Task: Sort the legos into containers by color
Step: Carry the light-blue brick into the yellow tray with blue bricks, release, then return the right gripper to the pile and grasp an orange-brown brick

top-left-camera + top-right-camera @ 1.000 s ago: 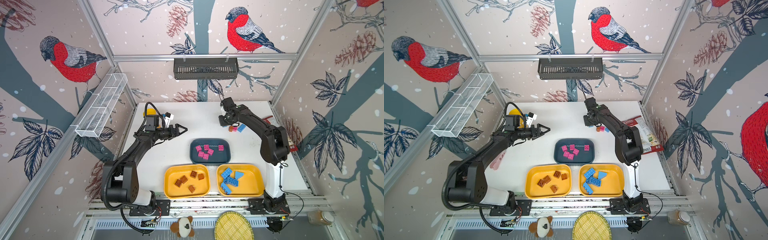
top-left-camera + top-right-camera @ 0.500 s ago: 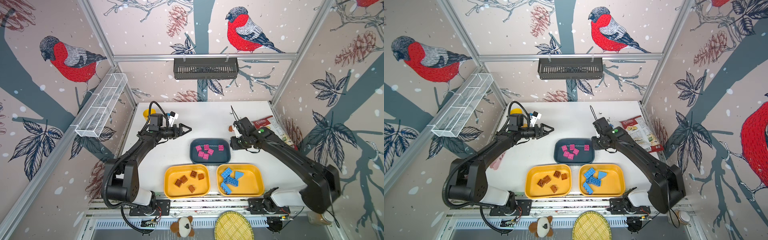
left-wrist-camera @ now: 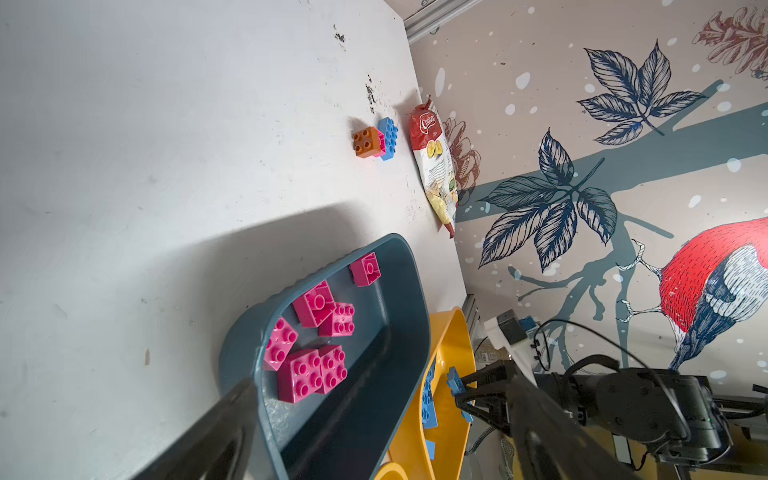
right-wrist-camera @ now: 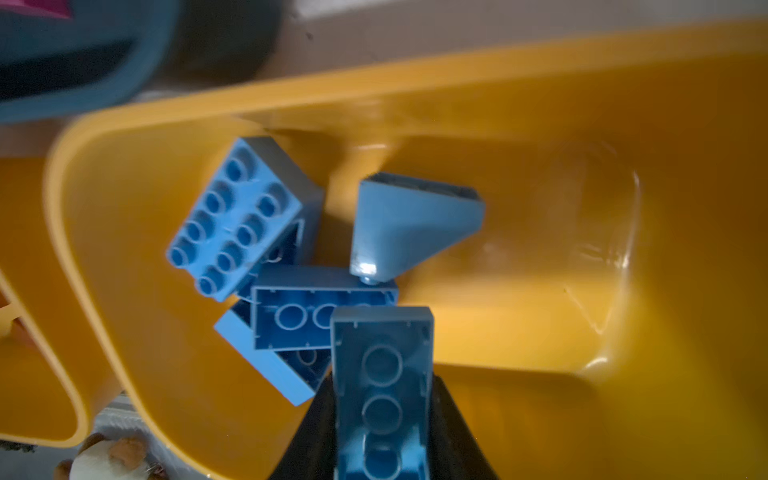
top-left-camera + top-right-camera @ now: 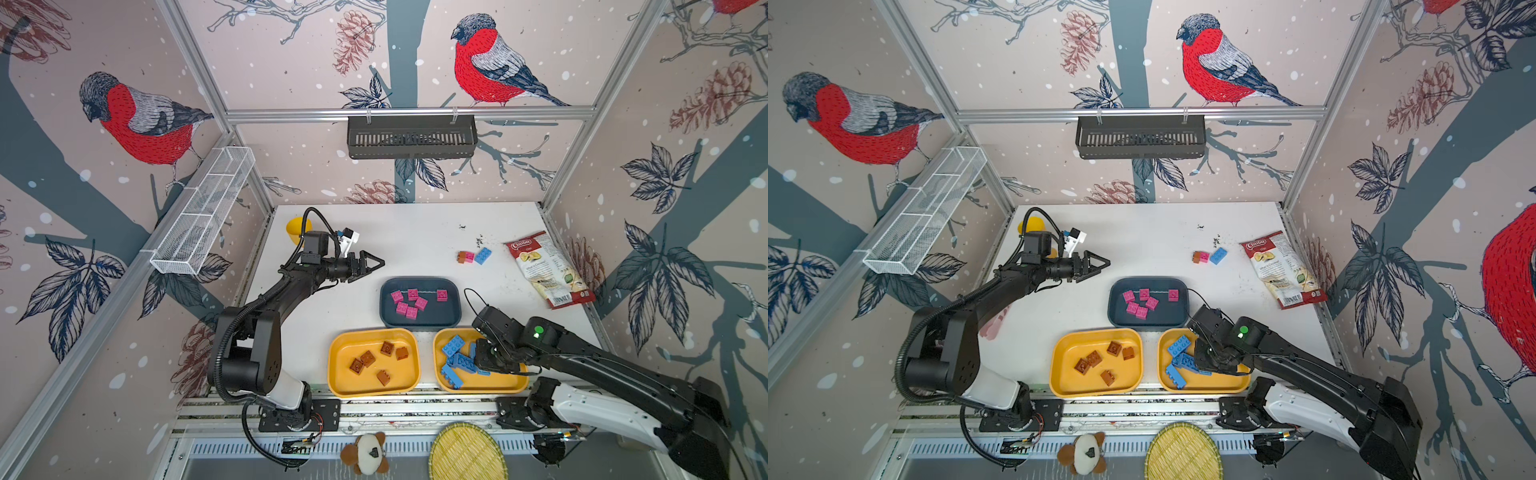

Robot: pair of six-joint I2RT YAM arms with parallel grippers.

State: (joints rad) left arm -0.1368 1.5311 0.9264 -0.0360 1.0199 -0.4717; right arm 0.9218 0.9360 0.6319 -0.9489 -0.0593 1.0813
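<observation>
Rt gripper (image 4: 381, 376) clamps a light-blue brick (image 4: 382, 345), hollow underside twd the wrist cam, long axis in line w/ the fingers. It's over the right yellow tray (image 5: 498, 384) at the tabletop's (image 5: 415, 232) front-right edge. Under it: more blue bricks (image 5: 453, 345), incl. a wedge piece (image 4: 407, 224). Left yellow tray (image 5: 345, 353), same front edge: 5 brown bricks (image 5: 387, 348). Teal tray (image 5: 449, 316) behind: 6 pink bricks (image 5: 407, 309). Far right, nr chip bag (image 5: 544, 270): loose brown (image 5: 461, 257) + loose pink (image 5: 469, 257) touching, loose blue (image 5: 482, 255) just beside. Lt gripper (image 5: 376, 266) hangs left of teal tray, jaws wide, empty.
</observation>
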